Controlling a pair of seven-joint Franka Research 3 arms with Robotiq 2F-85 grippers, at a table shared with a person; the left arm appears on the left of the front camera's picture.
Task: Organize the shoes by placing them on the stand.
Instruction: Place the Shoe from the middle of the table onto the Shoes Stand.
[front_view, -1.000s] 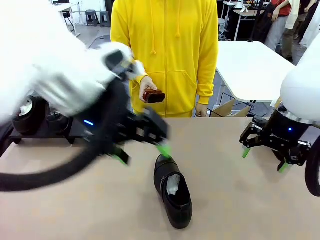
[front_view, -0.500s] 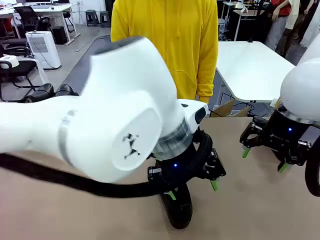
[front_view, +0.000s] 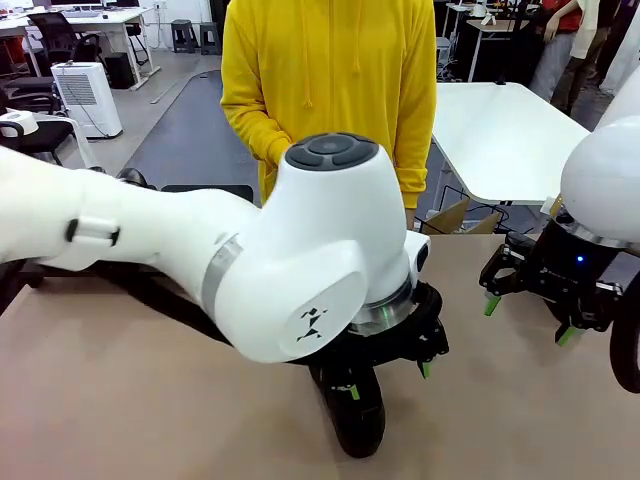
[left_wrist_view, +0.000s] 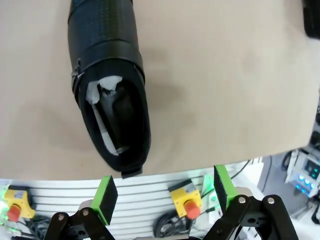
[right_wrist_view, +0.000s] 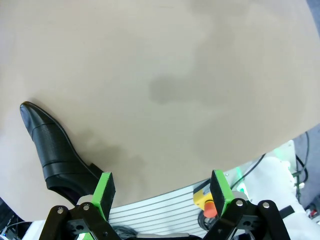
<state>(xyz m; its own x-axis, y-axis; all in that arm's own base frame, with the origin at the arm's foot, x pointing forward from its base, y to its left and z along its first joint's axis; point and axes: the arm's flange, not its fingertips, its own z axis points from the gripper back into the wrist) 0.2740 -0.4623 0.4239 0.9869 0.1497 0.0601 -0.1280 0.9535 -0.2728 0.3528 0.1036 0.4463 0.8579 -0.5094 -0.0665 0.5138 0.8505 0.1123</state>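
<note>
Left gripper (front_view: 388, 380) was wide open, low over the shoe (front_view: 355, 425) on the table (front_view: 120, 400) in front view. Left wrist: shoe sat off-centre toward one pad (left_wrist_view: 106, 197); closing could shove the heel instead of clamping. Right wrist: right gripper (right_wrist_view: 160, 192) wide too, second shoe (right_wrist_view: 55, 150) beside it; glossy leather might slip.

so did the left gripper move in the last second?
Yes. The left gripper swung rightward and nearer the camera, from up-left of the shoe to above it; the shoe itself stayed put.
</note>
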